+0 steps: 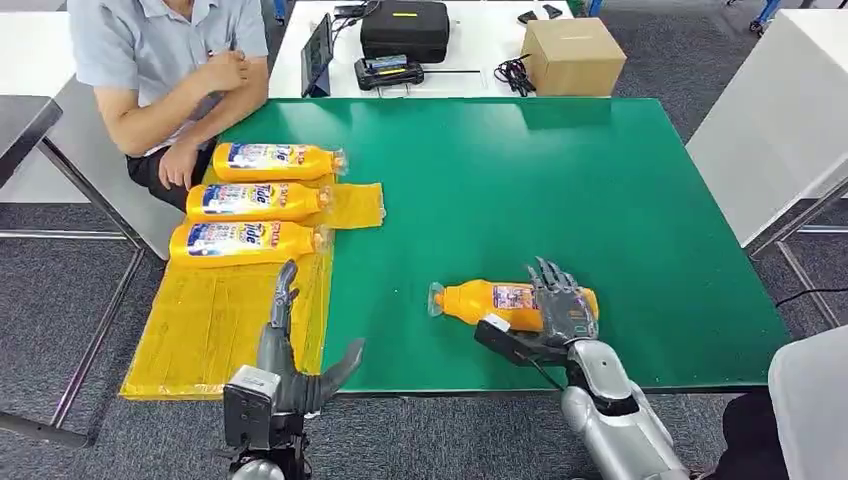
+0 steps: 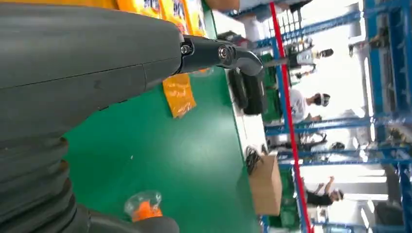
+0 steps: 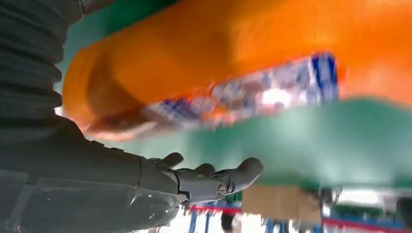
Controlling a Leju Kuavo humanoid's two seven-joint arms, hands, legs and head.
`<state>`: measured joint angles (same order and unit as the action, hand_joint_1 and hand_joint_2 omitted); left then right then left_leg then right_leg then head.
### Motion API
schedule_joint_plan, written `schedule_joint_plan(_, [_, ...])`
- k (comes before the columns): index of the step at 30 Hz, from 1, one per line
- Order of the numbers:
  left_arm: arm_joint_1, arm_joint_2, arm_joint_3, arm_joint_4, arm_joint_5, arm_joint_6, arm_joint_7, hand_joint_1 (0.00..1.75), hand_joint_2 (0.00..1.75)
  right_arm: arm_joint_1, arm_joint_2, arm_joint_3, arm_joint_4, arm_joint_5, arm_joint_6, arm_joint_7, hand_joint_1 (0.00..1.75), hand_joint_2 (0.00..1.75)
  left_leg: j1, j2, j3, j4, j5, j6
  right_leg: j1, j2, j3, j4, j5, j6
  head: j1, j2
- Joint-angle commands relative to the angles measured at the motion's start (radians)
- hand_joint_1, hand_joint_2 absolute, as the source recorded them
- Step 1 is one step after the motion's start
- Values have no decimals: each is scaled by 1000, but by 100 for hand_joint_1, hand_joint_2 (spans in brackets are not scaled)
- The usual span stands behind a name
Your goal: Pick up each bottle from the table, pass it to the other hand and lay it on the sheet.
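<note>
beyond the open right hand (image 1: 562, 310) over a bottle (image 1: 480, 302), three bottles (image 1: 255, 200) lie on the sheet (image 1: 205, 325).

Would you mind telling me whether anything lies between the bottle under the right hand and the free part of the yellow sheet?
Nothing visible does. Bare green table separates the bottle at the right hand from the yellow sheet. The three bottles already there fill the sheet's far end; its near part is free, beside the open left hand.

Head view high, wrist views close, sharing green table (image 1: 560, 180)
</note>
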<state>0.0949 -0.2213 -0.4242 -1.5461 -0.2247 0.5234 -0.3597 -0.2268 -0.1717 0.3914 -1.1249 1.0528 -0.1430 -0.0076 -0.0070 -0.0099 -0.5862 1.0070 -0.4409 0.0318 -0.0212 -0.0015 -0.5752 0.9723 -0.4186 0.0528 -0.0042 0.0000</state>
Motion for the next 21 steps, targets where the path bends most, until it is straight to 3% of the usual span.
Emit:
schedule_joint_plan(1, [-37, 27, -35, 88, -2, -7, 15, 0, 175, -65, -53, 83, 153, -17, 65, 37, 0, 175, 1, 1, 3, -1, -1, -1, 1, 0, 3, -1, 0, -1, 0, 0])
schedule_joint_plan(11, [-27, 40, -51, 79, -28, -15, 50, 0, 175, -69, -111, 111, 138, 3, 145, 130, 0, 175, 1, 0, 6, -1, 0, -2, 2, -1, 6, -3, 0, -2, 0, 0])
schedule_joint_plan(21, [-35, 40, -59, 97, -32, -21, 58, 0, 175, -66, -125, 92, 152, -44, 183, 109, 0, 175, 1, -1, 9, -1, 0, -1, 1, -2, 10, -3, 1, -1, 0, 0])
